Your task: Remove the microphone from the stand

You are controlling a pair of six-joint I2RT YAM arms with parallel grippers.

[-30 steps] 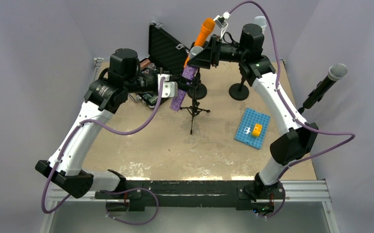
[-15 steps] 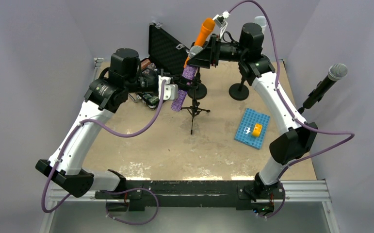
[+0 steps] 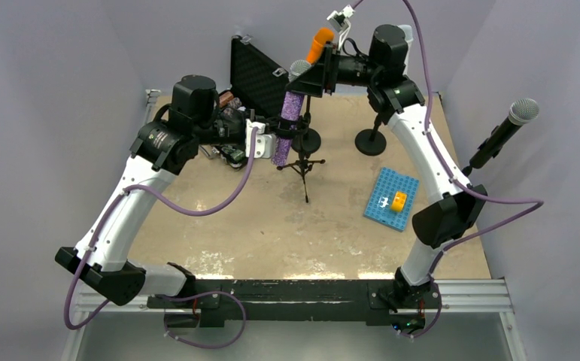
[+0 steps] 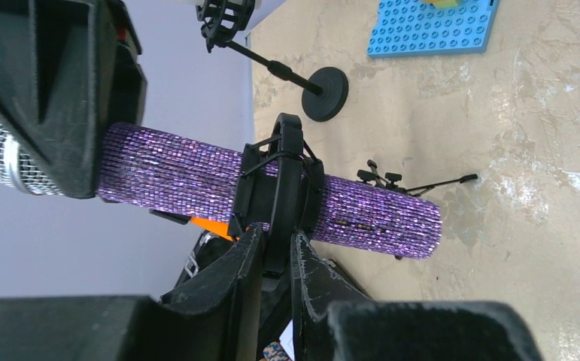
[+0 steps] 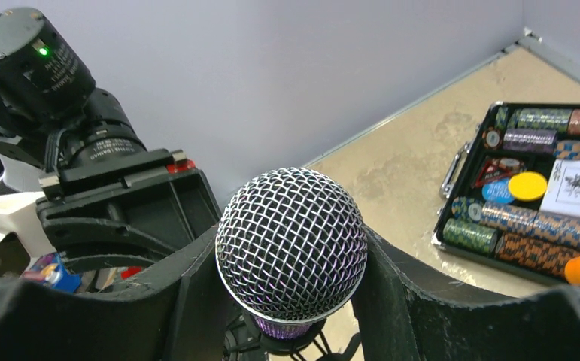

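The microphone (image 3: 288, 120) has a purple glitter body and a silver mesh head (image 5: 292, 239). It stands almost upright in the black clip (image 4: 279, 184) of a small tripod stand (image 3: 302, 170). My right gripper (image 3: 315, 77) is shut on the microphone just below the head, and its fingers (image 5: 414, 301) flank the mesh in the right wrist view. My left gripper (image 4: 275, 242) is shut on the side of the clip, seen from above at the left gripper (image 3: 275, 141). In the left wrist view the purple body (image 4: 377, 214) still passes through the clip.
An orange microphone (image 3: 319, 39) sits on a round-base stand (image 3: 307, 141) behind. A second round base (image 3: 371, 141) stands to the right, with a black microphone (image 3: 503, 134) at the far right. A blue baseplate (image 3: 392, 198) lies mid-right. An open case of poker chips (image 5: 539, 188) lies at the back.
My right gripper has risen and moved back, swinging the microphone more upright. The clip and tripod stand moved with it, and my left gripper has stayed on the clip.
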